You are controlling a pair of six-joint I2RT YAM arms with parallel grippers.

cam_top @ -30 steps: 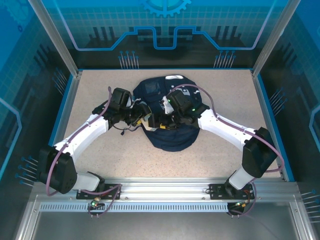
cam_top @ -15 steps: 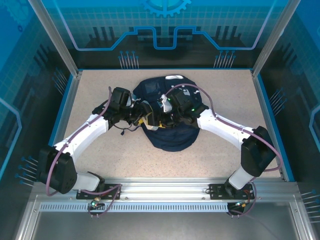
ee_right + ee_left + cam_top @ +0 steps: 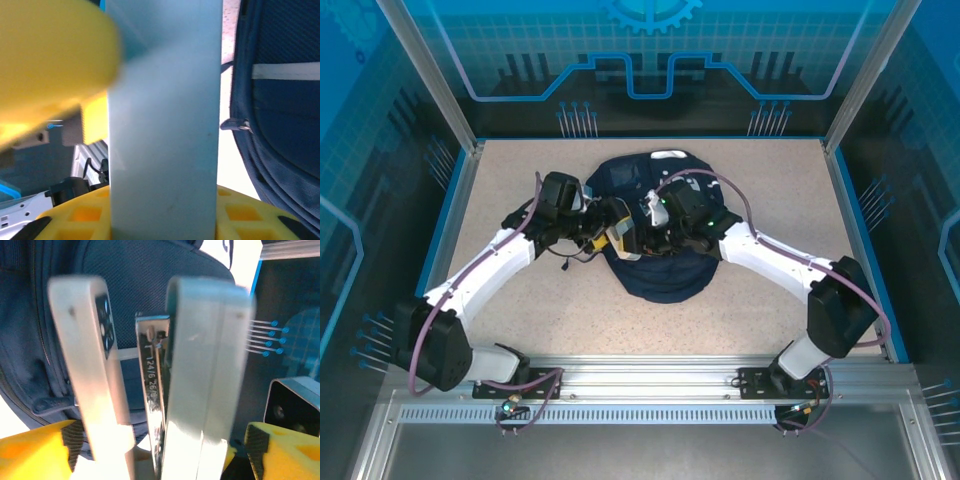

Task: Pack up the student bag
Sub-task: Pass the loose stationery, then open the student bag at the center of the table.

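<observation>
Centrally on the speckled tabletop (image 3: 780, 190) the student bag (image 3: 655, 278) is seen lying flat, navy, with its white patches toward the far edge. Both arms are bent inward over it. The left gripper (image 3: 613, 236) and the right gripper (image 3: 652, 230) are found close together above the bag's middle, tips toward each other.

Left wrist view: the two yellow fingers (image 3: 85, 370) are held apart. Between them a stapler (image 3: 153, 390) is noted, identified by its bright metal strip with printed figures. The strip is set close against the stapler's own pale arm on the right of the view. A clear gap is left between the stapler and the finger on the right, so no clamp on it is recorded. Navy fabric of the bag is seen behind the fingers.

Right wrist view: a broad pale bar (image 3: 165, 130) is seen upright at centre, rising from between the yellow fingers (image 3: 150, 217), with a blurred yellow mass (image 3: 50, 50) at upper left. This bar is the stapler, clamped between them. To the right, the bag's side is seen with its white stripe (image 3: 286, 71) and a zipper pull (image 3: 239, 124), both apart from the bar.
</observation>
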